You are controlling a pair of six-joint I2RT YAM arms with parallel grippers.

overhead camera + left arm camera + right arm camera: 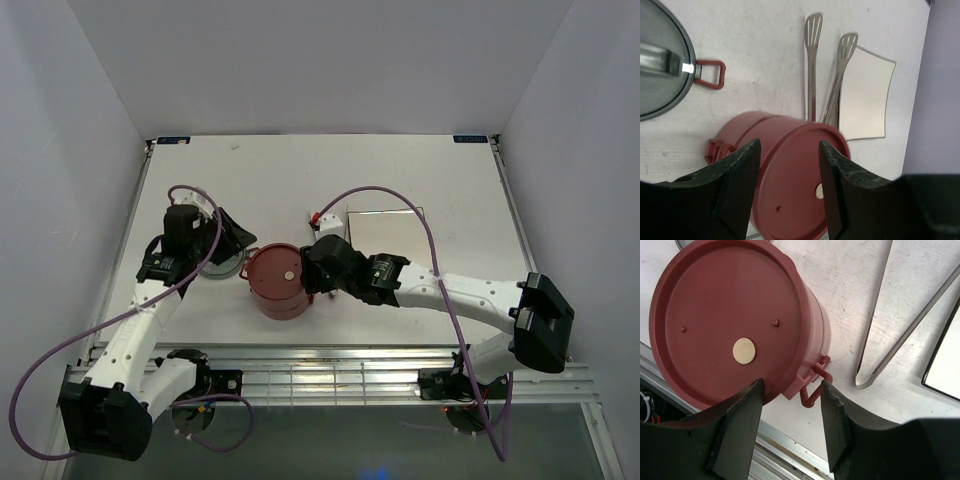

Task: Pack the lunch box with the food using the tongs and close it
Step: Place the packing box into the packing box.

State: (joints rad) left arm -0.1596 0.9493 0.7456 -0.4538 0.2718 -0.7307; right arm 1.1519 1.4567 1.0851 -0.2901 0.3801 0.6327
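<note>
The lunch box [278, 280] stands stacked at the table's middle front, two dusty-red tiers with a flat dark-red lid [730, 320] on top. No food shows in any view. My left gripper [790, 150] hovers open just left of the box, its fingers [737, 180] apart and holding nothing. My right gripper [792, 390] is open at the box's right side, close to a red side clasp [812, 385]. The grey top cover [660, 60] with its red clasp [710, 75] lies on the table left of the box. The silver tongs [812, 65] lie right of the box.
A white square plate [385, 235] lies behind and right of the box, beside the tongs [890, 330]. The metal rail [790, 450] of the table's front edge runs just below the box.
</note>
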